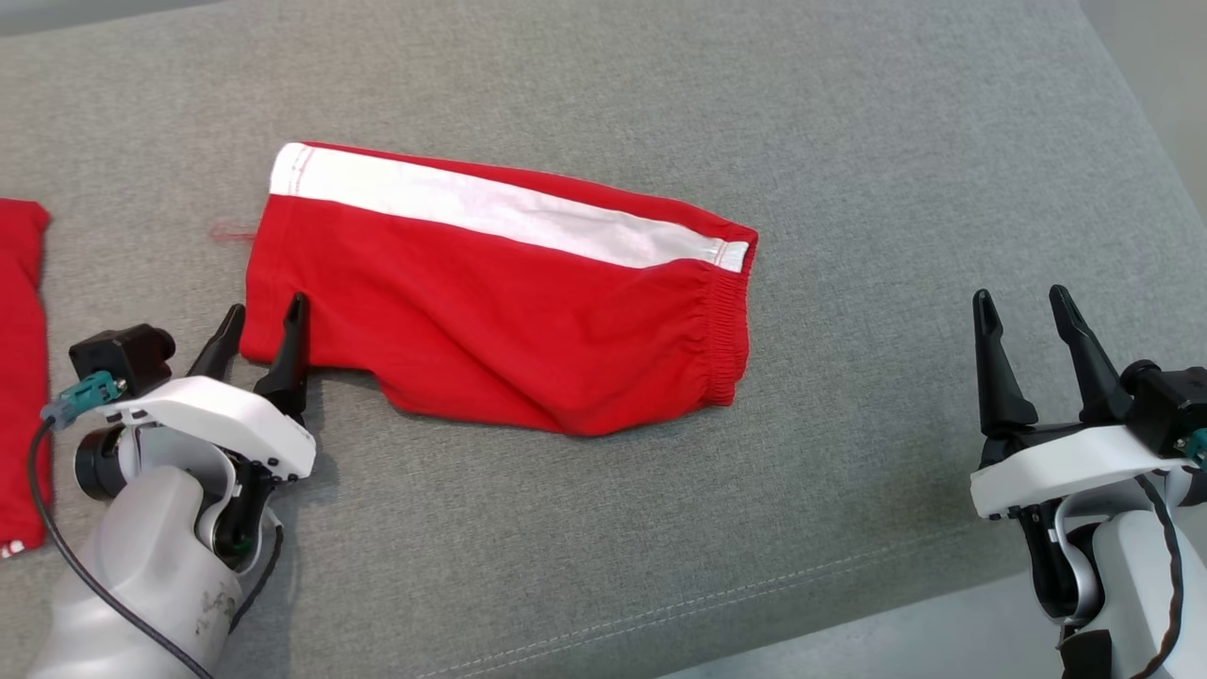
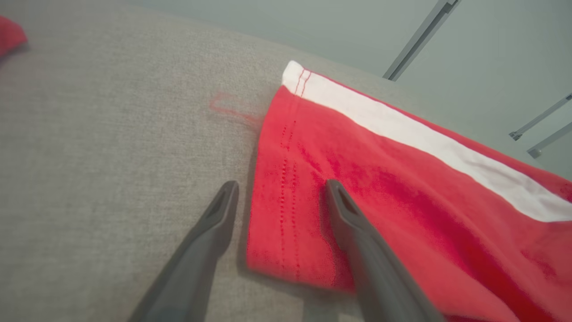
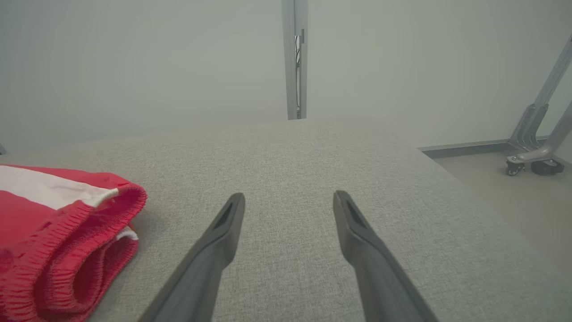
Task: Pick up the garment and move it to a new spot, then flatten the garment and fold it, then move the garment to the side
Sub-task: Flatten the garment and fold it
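Straddling the near-left hem corner of the red garment [image 1: 490,311], which lies left of centre on the grey cushion [image 1: 849,141], the open left gripper [image 1: 266,306] should probably pinch all layers deep before lifting; the right gripper [image 1: 1022,295] waits open, well apart.

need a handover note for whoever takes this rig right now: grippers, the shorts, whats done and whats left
Left gripper: open, low at the hem corner of the red shorts, one finger over the fabric, the other over the grey cushion; nothing gripped.
Right gripper: open, over bare cushion, apart from the waistband.
Shorts: lying flat, apparently folded in half, white stripe on the far side. Another red garment lies at the far left.
Done: looks flattened and folded.
Left: grip the shorts and move them aside.
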You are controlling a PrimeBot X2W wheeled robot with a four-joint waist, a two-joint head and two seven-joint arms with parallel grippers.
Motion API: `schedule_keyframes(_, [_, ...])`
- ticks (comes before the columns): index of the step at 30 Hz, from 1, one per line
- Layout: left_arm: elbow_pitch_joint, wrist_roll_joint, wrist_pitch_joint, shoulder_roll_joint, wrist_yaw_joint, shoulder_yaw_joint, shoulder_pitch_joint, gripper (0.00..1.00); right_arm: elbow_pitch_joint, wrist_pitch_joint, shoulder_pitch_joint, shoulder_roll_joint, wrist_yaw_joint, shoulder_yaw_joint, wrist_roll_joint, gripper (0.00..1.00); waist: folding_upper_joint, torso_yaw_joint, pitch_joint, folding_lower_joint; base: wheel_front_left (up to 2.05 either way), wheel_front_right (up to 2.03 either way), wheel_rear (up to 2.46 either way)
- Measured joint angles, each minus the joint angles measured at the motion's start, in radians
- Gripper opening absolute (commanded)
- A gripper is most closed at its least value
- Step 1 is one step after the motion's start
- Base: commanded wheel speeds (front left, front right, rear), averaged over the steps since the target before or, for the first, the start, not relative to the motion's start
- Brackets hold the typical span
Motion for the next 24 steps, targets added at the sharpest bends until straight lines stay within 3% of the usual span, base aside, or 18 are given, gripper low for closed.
schedule_keyframes(10, [0.119, -0.002, -0.003, -0.005, 0.000, -0.069, -0.079, 0.98, 0.005, 0.000, -0.002, 0.013, 0.000, 0.004, 0.002, 1.00, 0.0000, -0.024, 0.023, 0.0000, 0.00, 0.00, 0.00])
schedule_keyframes(12, [0.137, -0.002, 0.006, -0.011, 0.000, -0.094, -0.092, 0.70, 0.007, 0.000, -0.002, 0.013, 0.000, 0.005, 0.002, 1.00, 0.0000, -0.018, 0.018, 0.0000, 0.00, 0.00, 0.00])
schedule_keyframes(13, [0.147, 0.000, 0.006, -0.017, 0.000, -0.107, -0.096, 0.51, 0.009, 0.000, -0.002, 0.013, 0.000, 0.006, 0.002, 1.00, 0.0000, -0.013, 0.016, 0.0000, 0.00, 0.00, 0.00])
schedule_keyframes(15, [0.164, 0.013, 0.005, -0.031, 0.000, -0.132, -0.097, 0.28, 0.018, 0.000, -0.002, 0.013, 0.000, 0.010, 0.003, 1.00, 0.0000, -0.003, 0.010, 0.0000, 0.00, 0.00, 0.00])
schedule_keyframes(16, [0.170, 0.016, 0.005, -0.037, 0.000, -0.139, -0.097, 0.00, 0.023, 0.000, -0.002, 0.012, 0.000, 0.014, 0.003, 1.00, 0.0000, 0.002, 0.006, 0.0000, 0.00, 0.00, 0.00])
schedule_keyframes(24, [0.184, 0.014, -0.004, -0.105, 0.000, -0.166, -0.066, 0.00, 0.044, 0.000, -0.003, 0.000, 0.000, 0.040, 0.020, 1.00, 0.0000, 0.053, -0.038, 0.0000, 0.00, 0.00, 0.00])
